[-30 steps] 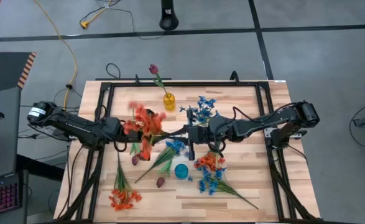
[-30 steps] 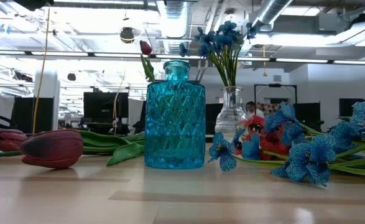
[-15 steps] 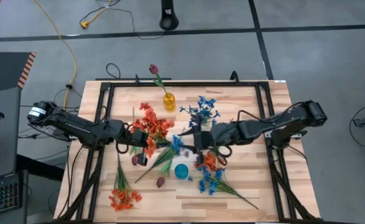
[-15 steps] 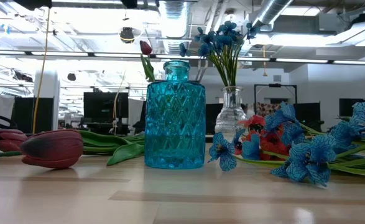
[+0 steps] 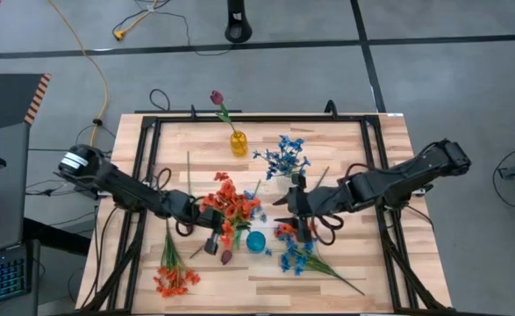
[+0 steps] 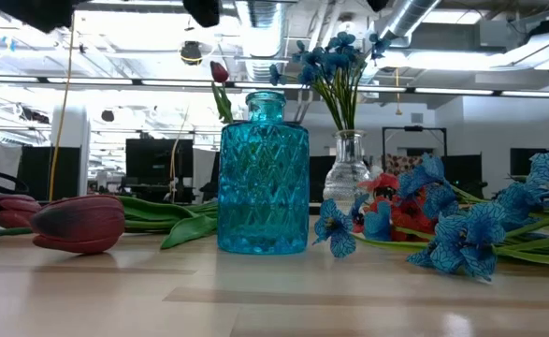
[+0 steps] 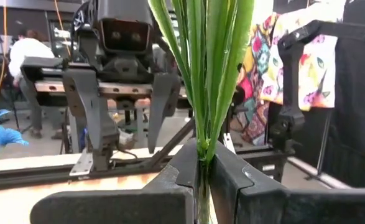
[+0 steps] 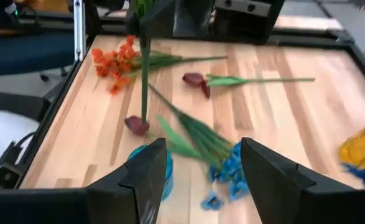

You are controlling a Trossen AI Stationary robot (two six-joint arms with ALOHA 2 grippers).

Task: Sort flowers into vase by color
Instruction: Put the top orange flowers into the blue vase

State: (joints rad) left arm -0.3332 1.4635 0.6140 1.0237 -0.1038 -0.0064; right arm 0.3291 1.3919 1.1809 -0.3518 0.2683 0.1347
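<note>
Left claw [image 5: 211, 230] carried orange spray [image 5: 232, 204] nearer blue vase [image 5: 256, 241].

A pale wooden bench [image 5: 389, 263] edged by a black frame [image 5: 371, 123] carries three vases: a blue one [image 5: 255, 241] near the middle, a yellow one [image 5: 239, 143] and a clear glass one [image 6: 347, 168] farther back. Lying flat on it are an orange-red spray [image 5: 174, 277], blue sprays [image 5: 299, 254] and a maroon bud [image 5: 226, 257].

Yellow cable [image 5: 99, 66] snaking over grey floor behind table. Keyboard [image 5: 1, 274] at picture's left edge. Dark monitors [image 6: 152, 161] in room beyond. Standing person [image 7: 30, 56] at desk.
</note>
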